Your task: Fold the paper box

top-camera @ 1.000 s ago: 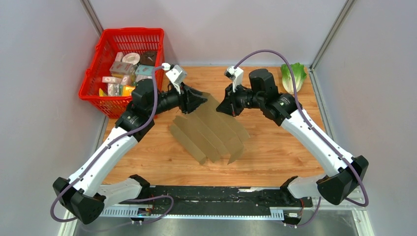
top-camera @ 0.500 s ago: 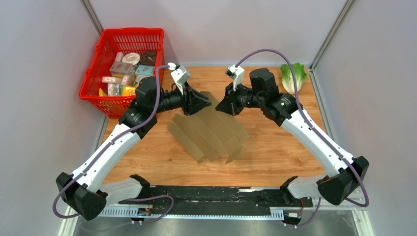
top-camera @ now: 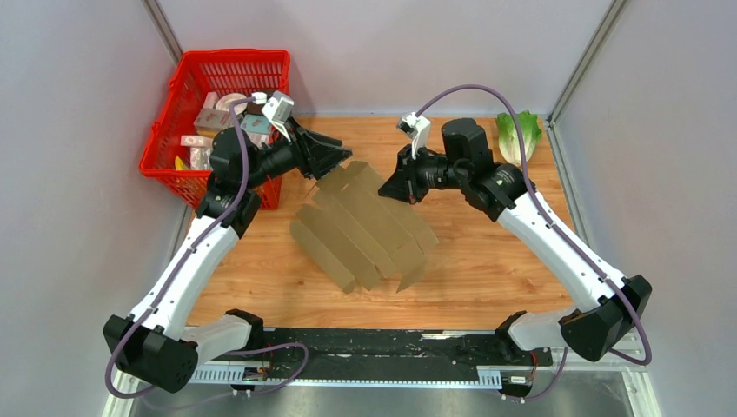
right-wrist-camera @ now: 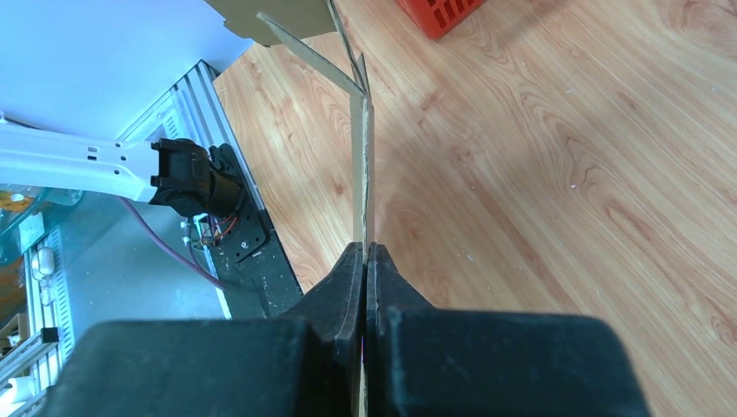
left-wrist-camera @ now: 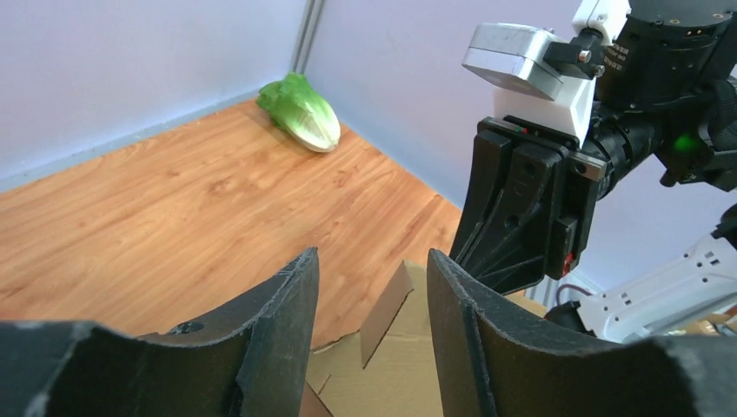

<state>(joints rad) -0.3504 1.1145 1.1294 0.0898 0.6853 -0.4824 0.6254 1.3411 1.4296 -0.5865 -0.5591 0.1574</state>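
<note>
The paper box (top-camera: 365, 228) is a flat brown cardboard sheet with several flaps, held tilted above the wooden table. My right gripper (top-camera: 393, 188) is shut on its right edge; in the right wrist view the sheet (right-wrist-camera: 359, 148) runs edge-on out from between the closed fingers (right-wrist-camera: 365, 261). My left gripper (top-camera: 343, 158) is open just off the sheet's far-left flaps, holding nothing. In the left wrist view a raised flap (left-wrist-camera: 387, 308) stands in the gap between the two fingertips (left-wrist-camera: 372, 276), with the right gripper's black body behind it.
A red basket (top-camera: 174, 165) with several small printed packages stands at the back left, close behind the left arm. A green lettuce (top-camera: 518, 135) lies at the back right corner, also in the left wrist view (left-wrist-camera: 300, 111). Walls enclose three sides.
My left gripper has pulled back up and left toward the basket, off the sheet, and its jaws are now apart. The sheet shifted slightly left. The right gripper kept its grip.
</note>
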